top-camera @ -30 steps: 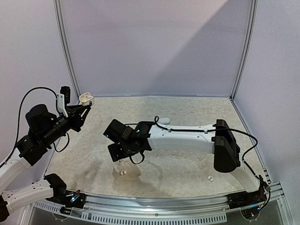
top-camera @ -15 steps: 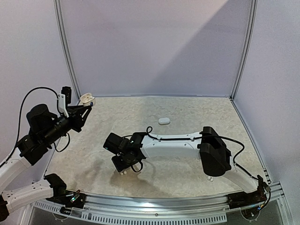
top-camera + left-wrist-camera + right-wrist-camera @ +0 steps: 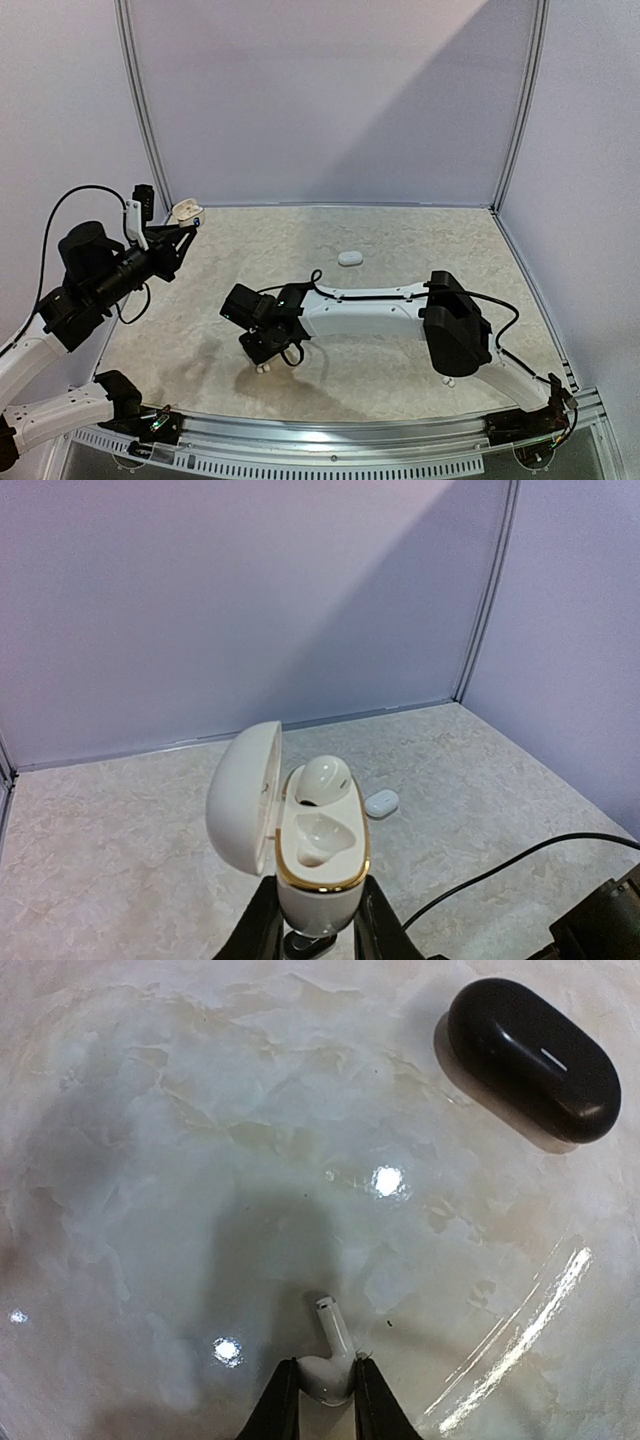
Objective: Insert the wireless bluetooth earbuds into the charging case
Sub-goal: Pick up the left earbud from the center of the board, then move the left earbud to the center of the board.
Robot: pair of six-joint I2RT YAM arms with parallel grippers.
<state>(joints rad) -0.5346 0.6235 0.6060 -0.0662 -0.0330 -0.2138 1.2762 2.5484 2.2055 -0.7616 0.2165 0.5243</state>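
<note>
The charging case (image 3: 318, 875) — white, egg-shaped, with a gold rim — stood upright and open, its lid swung back to the left. Its base was clamped between the fingers of the left gripper (image 3: 318, 930). One white earbud (image 3: 325, 778) sat in the far socket, and the near socket was bare. A white stemmed earbud (image 3: 328, 1365) lay on the marbled tabletop (image 3: 150, 1160) with its stem pointing away, its head pinched by the right gripper (image 3: 322, 1390). Another white bud (image 3: 449, 381) lay well apart — near the front edge, on the right.
</note>
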